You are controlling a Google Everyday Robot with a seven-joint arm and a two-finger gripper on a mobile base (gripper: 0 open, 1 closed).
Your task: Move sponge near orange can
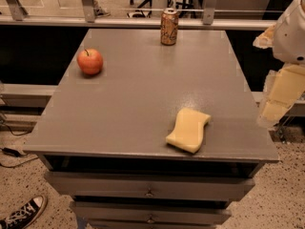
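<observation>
The sponge (188,130) lies near the table's (119,109) front edge; the orange can (169,26) stands at the back, well apart; the gripper (276,100) hangs beyond the right edge, wide open.

Arm: white wrist housing (291,32) comes in at the upper right edge of the view.
Pincer (274,109): pale yellow, hangs below the wrist, pointing down and slightly left.
Position: in the air, just beyond the right edge of the worktop (143,94).
</observation>
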